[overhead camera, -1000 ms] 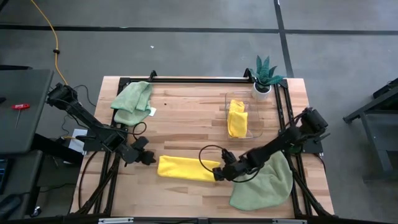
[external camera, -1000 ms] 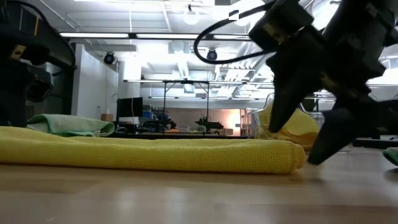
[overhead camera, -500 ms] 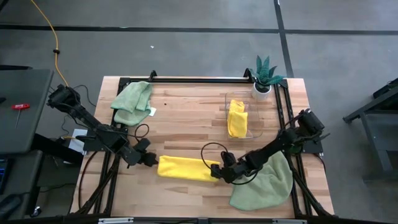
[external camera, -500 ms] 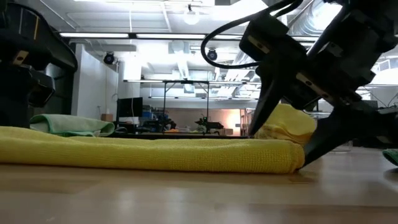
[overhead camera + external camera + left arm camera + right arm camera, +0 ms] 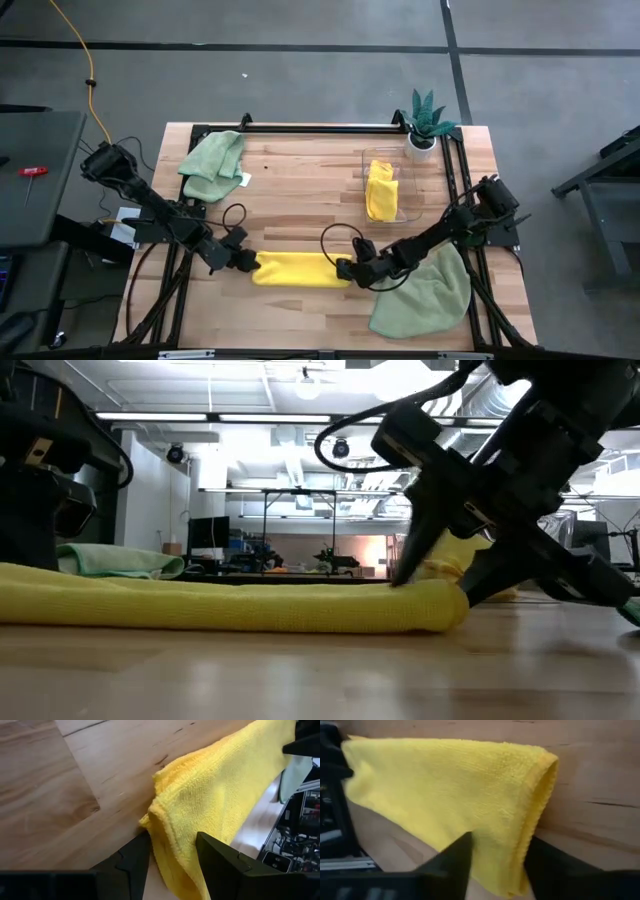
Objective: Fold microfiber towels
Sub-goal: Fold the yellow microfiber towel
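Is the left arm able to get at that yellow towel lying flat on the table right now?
Probably yes. The left gripper is already at one end of the folded yellow towel, fingers straddling its corner.

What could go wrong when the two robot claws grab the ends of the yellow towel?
The left gripper straddles only a bunched corner of the folded yellow towel, so a layer might slip out. The right gripper may catch just the top fold. Pulling unevenly could undo the fold or drag it onto the green towel.
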